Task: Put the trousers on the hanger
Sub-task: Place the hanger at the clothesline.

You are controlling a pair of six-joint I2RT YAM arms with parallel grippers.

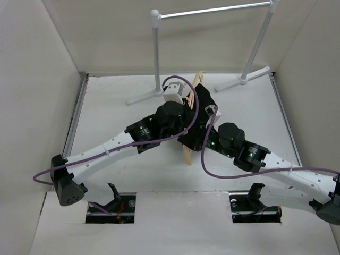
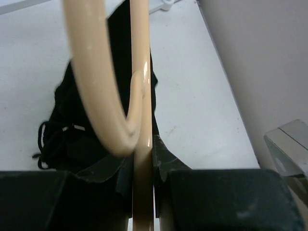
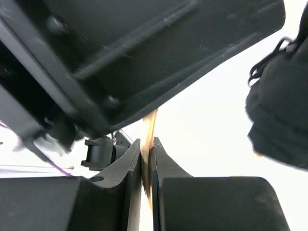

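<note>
Two grippers, one hanger, one garment. Item one: the left gripper [image 2: 143, 192], jaws opening around a straight tan limb of the hanger [image 2: 96, 86], whose curved hook arcs up close before the left wrist camera. Item two: the right gripper [image 3: 147, 178], jaws pinched shut on a thin tan edge of the same hanger, with the left arm's black housing looming directly above it. The double hold looks like a handover of the hanger from the left gripper to the right. Item three: the trousers [image 2: 72, 139], a bunched black heap with a loose drawstring showing, lying on the table just behind the hanger; whether cloth touches wood cannot be told. No leg is seen over the bar, so the draping appears not yet done. Item four: a white tubular rack [image 1: 212, 10] standing at the table's far end, well apart from both arms.
</note>
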